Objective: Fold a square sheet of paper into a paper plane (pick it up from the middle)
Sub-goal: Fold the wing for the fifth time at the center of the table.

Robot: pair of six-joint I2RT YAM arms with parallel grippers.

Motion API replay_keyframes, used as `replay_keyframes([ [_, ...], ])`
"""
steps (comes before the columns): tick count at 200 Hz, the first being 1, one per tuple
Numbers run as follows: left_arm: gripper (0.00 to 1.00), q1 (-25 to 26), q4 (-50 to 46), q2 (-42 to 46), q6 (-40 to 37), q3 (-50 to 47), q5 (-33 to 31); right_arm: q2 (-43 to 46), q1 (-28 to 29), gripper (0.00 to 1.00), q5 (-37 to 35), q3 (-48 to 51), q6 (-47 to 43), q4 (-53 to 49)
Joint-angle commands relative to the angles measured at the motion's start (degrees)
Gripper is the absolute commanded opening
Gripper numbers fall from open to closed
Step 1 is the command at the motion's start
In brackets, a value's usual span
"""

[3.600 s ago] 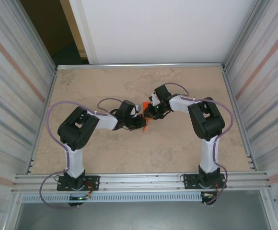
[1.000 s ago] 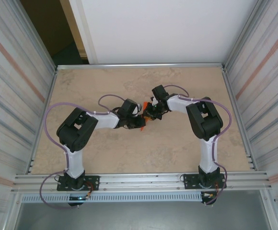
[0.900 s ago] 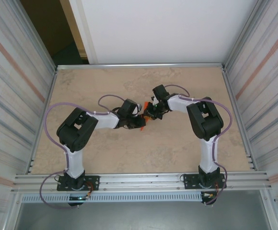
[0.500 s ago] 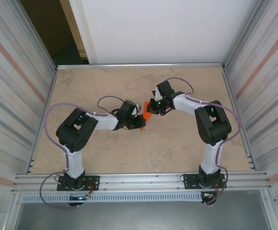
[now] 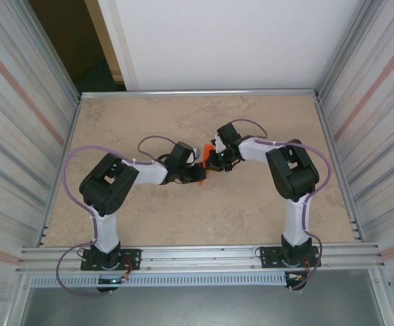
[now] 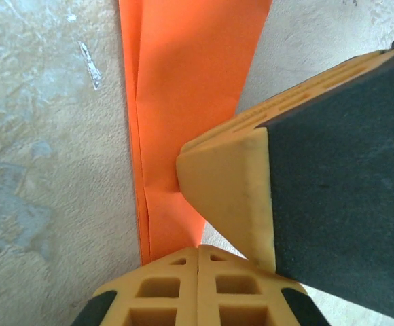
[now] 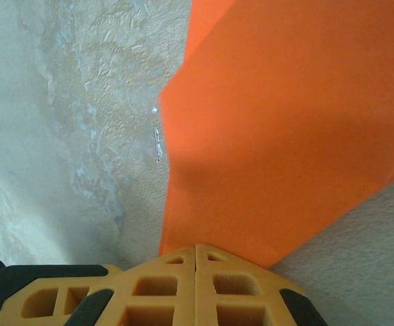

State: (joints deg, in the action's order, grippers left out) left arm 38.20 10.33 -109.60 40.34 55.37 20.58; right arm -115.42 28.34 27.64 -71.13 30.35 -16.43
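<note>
Whereas half a second earlier the right gripper (image 7: 195, 255) had been drawn back a little from the left gripper (image 6: 197, 261), it has now been brought in again and is set just beside the left gripper, on that gripper's right. Its jaws, slightly parted a second ago, are closed tight. Nothing is clearly clamped between them, but one of its fingers (image 6: 231, 190) is laid against the orange paper (image 7: 292, 122).

The left gripper is likewise shut, its tips at one end of the paper; whether a layer is pinched cannot be told. The paper, already folded into a narrow creased strip, is laid flat on the table (image 6: 41, 170) and stretches away from the left gripper's tips.

The strip is judged to be pinned for a further crease, and the plane is not yet finished.
</note>
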Motion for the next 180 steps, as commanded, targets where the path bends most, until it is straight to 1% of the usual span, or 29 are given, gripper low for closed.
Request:
replay_keyframes([
  [1,0.0,0.0,-6.7,-0.6,-0.1,-1.6,0.1,-1.8,-0.1,0.0,1.4,-0.2,-2.6,-0.8],
  [19,0.0,0.0,-7.1,-0.8,-0.1,-1.4,0.1,-1.6,-0.3,0.0,0.7,0.1,-3.0,-0.7],
  [38,0.0,0.0,-8.5,-0.6,-0.1,-1.5,-0.3,-2.6,-2.1,0.0,0.7,-0.4,-2.9,-0.6],
  [77,0.0,-0.1,-10.9,0.2,0.6,-3.6,0.2,-5.1,-6.6,0.0,3.5,-5.6,-3.6,-1.5],
  [120,0.0,0.0,-11.6,0.5,0.6,-4.8,1.2,-8.4,-9.5,0.0,3.5,-11.6,-5.6,-5.4],
  [180,0.0,0.0,-13.6,1.3,-0.8,-5.1,1.8,-12.9,-12.9,0.0,4.4,-14.5,-5.8,-6.1],
])
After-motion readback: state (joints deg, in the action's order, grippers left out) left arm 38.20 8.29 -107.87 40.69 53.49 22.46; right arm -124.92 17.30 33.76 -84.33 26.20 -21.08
